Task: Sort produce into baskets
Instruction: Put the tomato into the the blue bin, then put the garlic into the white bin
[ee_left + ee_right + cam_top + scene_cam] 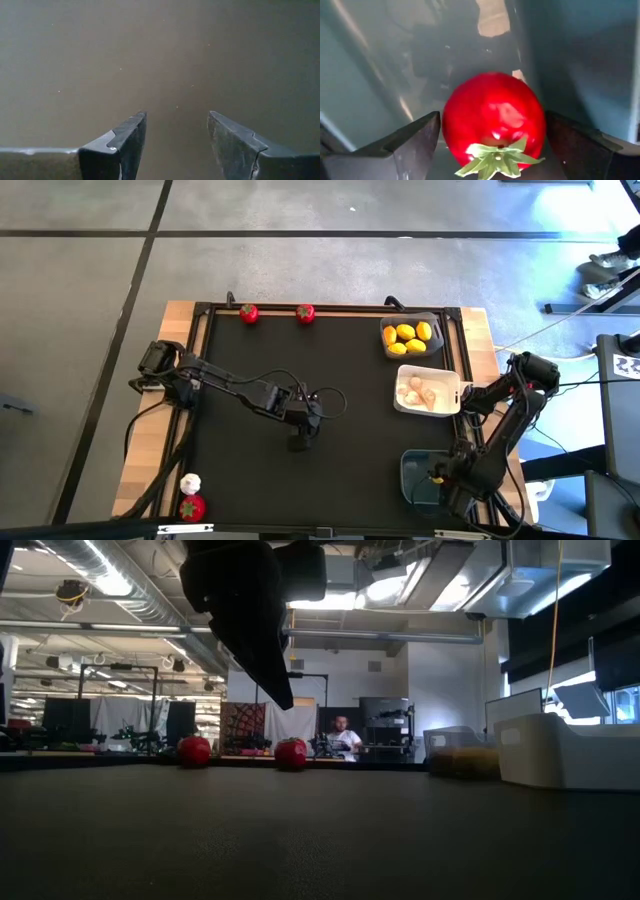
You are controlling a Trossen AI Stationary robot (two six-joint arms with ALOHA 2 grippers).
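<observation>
My right gripper [492, 145] points down into the blue-grey basket [412, 465] at the near right. It is closed on a red fruit with a green top [492, 117] in the basket, one finger on each side. In the high view the arm hides this fruit. My left gripper [177, 130] hangs open over the middle of the black mat [300, 442], with nothing between its fingers. Two more red fruits [249, 313] [305, 312] sit at the mat's far edge.
The dark grey basket [436, 320] at the far right holds yellow lemons [410, 335]. Nearer than it, the white basket [452, 378] holds white bulbs [420, 392]. A white bulb [190, 482] and a red fruit [191, 506] lie at the near left corner.
</observation>
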